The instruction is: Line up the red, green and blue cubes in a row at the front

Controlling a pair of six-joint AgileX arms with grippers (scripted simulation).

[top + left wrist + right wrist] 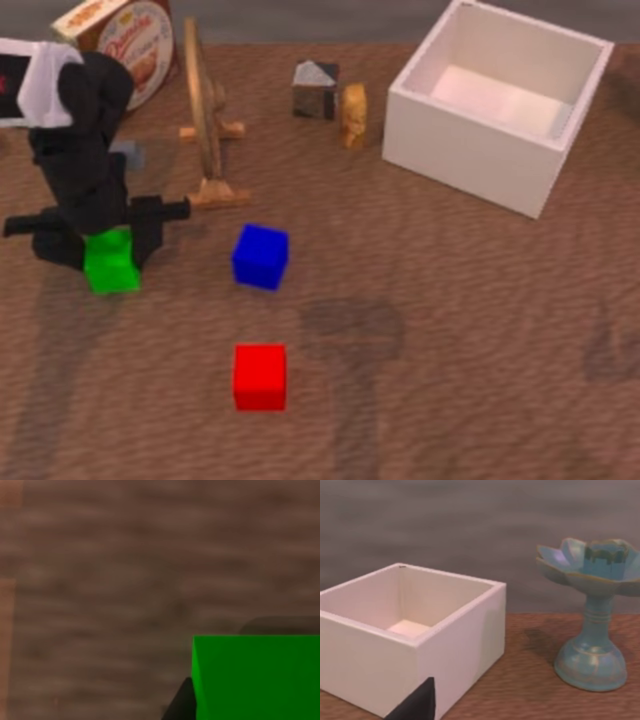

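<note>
Top view: left gripper clamps the green cube (at nine o'clock); carry it level toward six o'clock, beside the red cube.

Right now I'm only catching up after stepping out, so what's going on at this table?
The left gripper is down at the green cube on the table's left side; it has hold of it. The blue cube sits near the middle and the red cube nearer the front, both untouched, so no row exists yet. The right arm is out of the top view, its camera facing the white box.
</note>
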